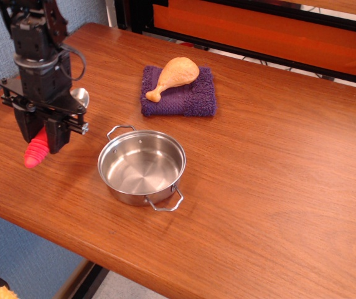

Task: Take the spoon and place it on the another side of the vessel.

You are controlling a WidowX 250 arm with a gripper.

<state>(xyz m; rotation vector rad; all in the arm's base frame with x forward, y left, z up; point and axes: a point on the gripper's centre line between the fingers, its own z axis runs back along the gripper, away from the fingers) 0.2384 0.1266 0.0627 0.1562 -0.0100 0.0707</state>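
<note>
Observation.image shows the pincer pinching the spoon by its red handle; held off-centre, it could swivel and clip the pot.

Spoon mid-handle hidden inside end effector — arm cut off by top edge.

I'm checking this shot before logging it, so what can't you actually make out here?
All in the single camera view:
- Middle of the spoon: hidden behind the gripper, so the exact contact can't be seen.
- Whether the spoon clears the table: no side view.
- Cloth under the drumstick: covered.
- Arm above the gripper: cut off by the top edge.
</note>
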